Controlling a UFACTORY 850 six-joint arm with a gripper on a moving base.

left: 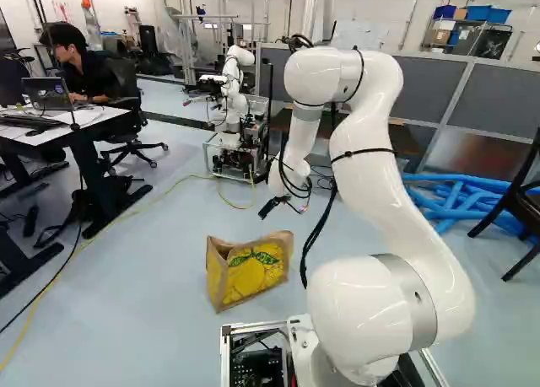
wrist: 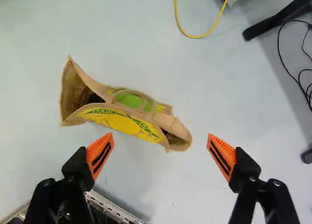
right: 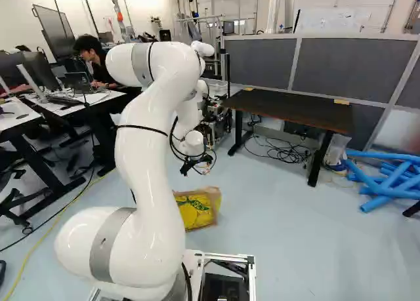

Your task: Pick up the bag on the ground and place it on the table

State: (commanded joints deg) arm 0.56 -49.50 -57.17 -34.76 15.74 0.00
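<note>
Your gripper (left: 272, 206) hangs above the floor (right: 282, 229), its two fingers spread wide, with nothing between their orange pads (wrist: 100, 156). In the wrist view, you have the tan shopping bag (left: 251, 271) with its yellow lemon print ahead of the fingers, on the floor and apart from both, its mouth gaping at one end. You'll find the dark-topped table (right: 289, 109) beyond the bag in the right base view, against the grey partition (right: 259, 61), with blue foam tubes (right: 387, 183) on the floor near it
</note>
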